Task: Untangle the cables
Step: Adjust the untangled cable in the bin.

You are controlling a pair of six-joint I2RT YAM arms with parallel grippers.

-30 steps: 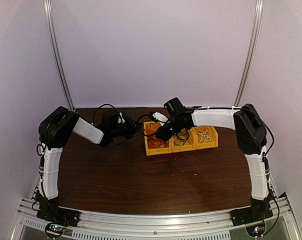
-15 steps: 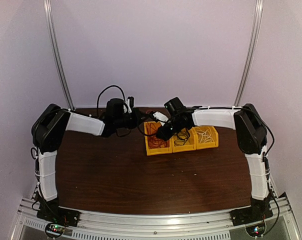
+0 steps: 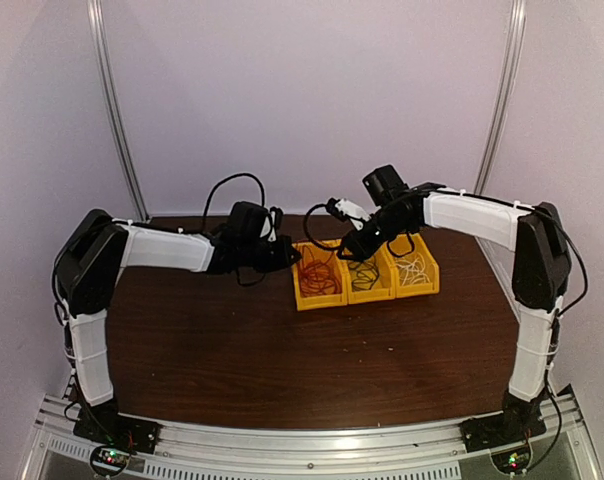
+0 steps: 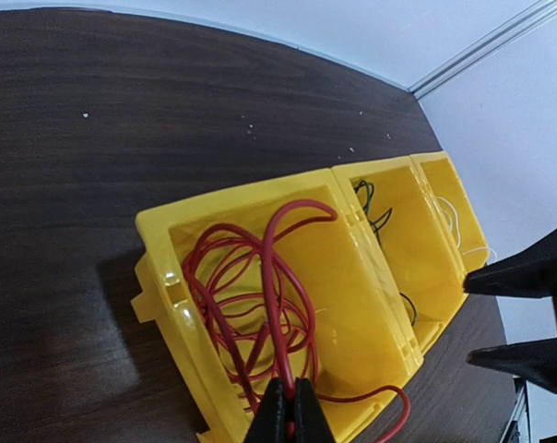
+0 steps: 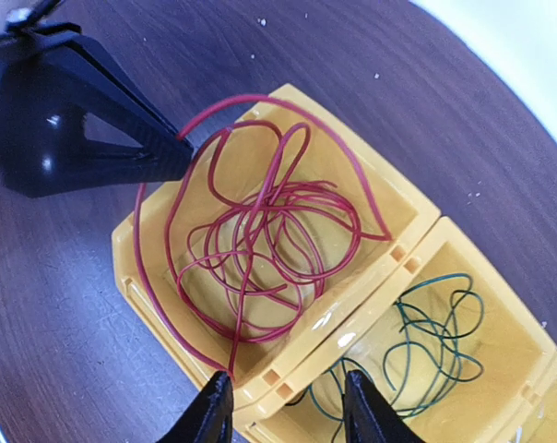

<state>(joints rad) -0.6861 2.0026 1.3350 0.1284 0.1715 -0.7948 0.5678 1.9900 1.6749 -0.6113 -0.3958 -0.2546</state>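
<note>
At the left end effector (image 4: pixel 288 417): pinched shut on the red cable (image 4: pixel 268 277), right by the rim of the first yellow bin (image 4: pixel 154 258). From that pinch, up and down into the bin in many loose loops. One big loop out over the rim, and a short bit out past the wall, over the dark brown worktop (image 4: pixel 122 120).

At the right end effector (image 5: pixel 290 413): wide open, with nothing held. Both fingers (image 5: pixel 214 415) well apart, up above the wall between the first bin and the middle yellow bin (image 5: pixel 509 351). Near the left end effector, not touching it.

In the middle bin: a dark cable (image 5: pixel 435 337) in a few loose loops.

In the last yellow bin (image 3: pixel 433 272), the one on the right: a white cable (image 3: pixel 412 268), small and hard to see well.

All three bins side by side and touching, in a row near the far edge of the worktop, a bit right of the middle. One cable in each bin.
</note>
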